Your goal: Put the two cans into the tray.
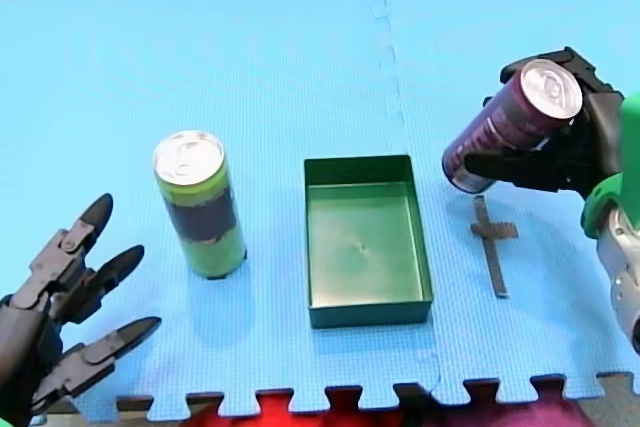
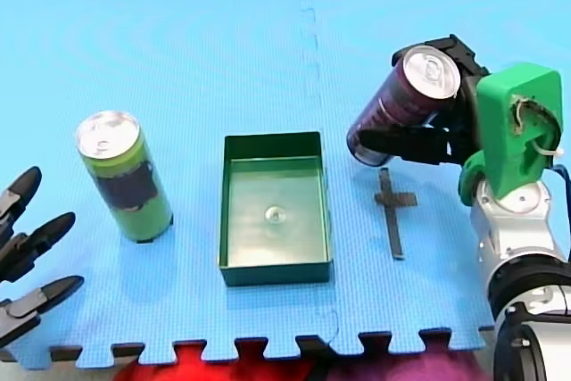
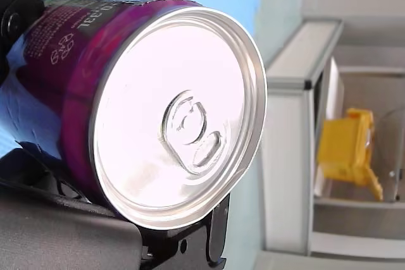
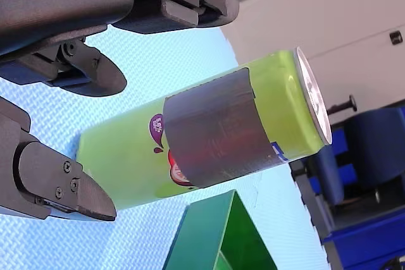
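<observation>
- A blue foam mat (image 1: 250,77) of interlocking tiles covers the work surface; its near and far edges are toothed.
- A seam (image 1: 392,67) between two tiles runs from the far edge toward the near edge, right of centre.
- Two dark grey tape strips form a cross (image 2: 393,211) flat on the mat's right part, the short strip crossing the long one near its far end.
- A red-magenta surface (image 1: 330,409) shows past the mat's near edge.
- In the first wrist view, a white shelf unit (image 3: 297,156) holds a yellow object (image 3: 348,150).
- In the second wrist view, a dark blue chair (image 4: 373,150) stands before a pale wall (image 4: 316,11).
</observation>
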You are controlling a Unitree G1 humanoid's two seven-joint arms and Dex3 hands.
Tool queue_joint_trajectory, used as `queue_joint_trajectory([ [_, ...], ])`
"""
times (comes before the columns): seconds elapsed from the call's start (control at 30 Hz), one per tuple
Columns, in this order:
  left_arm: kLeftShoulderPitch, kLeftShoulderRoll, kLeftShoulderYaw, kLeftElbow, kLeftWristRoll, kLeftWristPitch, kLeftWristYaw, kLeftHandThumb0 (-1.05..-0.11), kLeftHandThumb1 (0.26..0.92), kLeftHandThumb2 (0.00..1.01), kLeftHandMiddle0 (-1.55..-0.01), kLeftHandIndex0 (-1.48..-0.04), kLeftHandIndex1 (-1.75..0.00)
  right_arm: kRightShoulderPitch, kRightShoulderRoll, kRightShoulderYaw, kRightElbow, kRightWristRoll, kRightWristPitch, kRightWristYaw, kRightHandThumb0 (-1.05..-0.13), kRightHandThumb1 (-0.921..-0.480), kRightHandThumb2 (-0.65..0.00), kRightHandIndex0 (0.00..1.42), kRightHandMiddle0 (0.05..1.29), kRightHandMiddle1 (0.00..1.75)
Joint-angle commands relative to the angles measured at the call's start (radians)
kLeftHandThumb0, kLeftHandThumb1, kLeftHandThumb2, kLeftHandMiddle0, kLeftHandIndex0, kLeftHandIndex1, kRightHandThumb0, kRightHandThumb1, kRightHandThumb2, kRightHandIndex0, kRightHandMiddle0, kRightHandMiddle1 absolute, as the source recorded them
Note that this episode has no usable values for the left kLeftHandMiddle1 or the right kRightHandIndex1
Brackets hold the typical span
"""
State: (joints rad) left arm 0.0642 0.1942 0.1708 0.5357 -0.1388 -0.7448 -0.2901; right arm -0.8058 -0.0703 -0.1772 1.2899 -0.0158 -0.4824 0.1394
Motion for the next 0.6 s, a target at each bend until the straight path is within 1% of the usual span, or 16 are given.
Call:
queue_joint_trajectory([
  [0.0, -0.002, 0.001, 0.001, 0.003, 0.002, 0.000, 0.004, -1.048, 0.845, 0.00, -0.51, -0.24, 0.00, -0.014, -0.011, 0.006, -0.008, -0.003, 0.005, -0.008, -0.337, -0.826, 0.000, 0.97, 0.59, 1.75],
  [0.1, -0.004, 0.000, 0.000, 0.006, 0.003, 0.001, 0.005, -1.048, 0.846, 0.00, -0.51, -0.24, 0.00, -0.015, -0.016, 0.009, -0.010, -0.004, 0.013, -0.002, -0.337, -0.824, 0.000, 0.97, 0.59, 1.75],
  [0.2, -0.004, -0.001, -0.002, 0.006, 0.003, 0.004, 0.006, -1.048, 0.847, 0.00, -0.51, -0.24, 0.00, -0.023, -0.023, 0.013, -0.011, -0.006, 0.024, 0.007, -0.336, -0.822, 0.000, 0.98, 0.59, 1.75],
  [0.3, -0.007, -0.002, -0.003, 0.008, 0.003, 0.007, 0.006, -1.048, 0.847, 0.00, -0.51, -0.24, 0.00, -0.037, -0.034, 0.023, -0.014, -0.014, 0.041, 0.013, -0.336, -0.820, 0.000, 0.98, 0.59, 1.75],
  [0.37, -0.009, -0.003, -0.004, 0.009, 0.002, 0.009, 0.006, -1.048, 0.847, 0.00, -0.51, -0.24, 0.00, -0.048, -0.045, 0.028, -0.016, -0.016, 0.055, 0.024, -0.336, -0.818, 0.000, 0.98, 0.59, 1.75],
  [0.47, -0.011, -0.005, -0.006, 0.008, 0.001, 0.013, 0.005, -1.048, 0.847, 0.00, -0.51, -0.24, 0.00, -0.062, -0.058, 0.029, -0.019, -0.013, 0.073, 0.045, -0.337, -0.817, 0.000, 0.98, 0.59, 1.75],
  [0.57, -0.013, -0.008, -0.008, 0.006, 0.001, 0.019, 0.005, -1.048, 0.847, 0.00, -0.50, -0.24, 0.00, -0.070, -0.063, 0.027, -0.023, -0.007, 0.078, 0.060, -0.338, -0.815, 0.000, 0.98, 0.59, 1.75],
])
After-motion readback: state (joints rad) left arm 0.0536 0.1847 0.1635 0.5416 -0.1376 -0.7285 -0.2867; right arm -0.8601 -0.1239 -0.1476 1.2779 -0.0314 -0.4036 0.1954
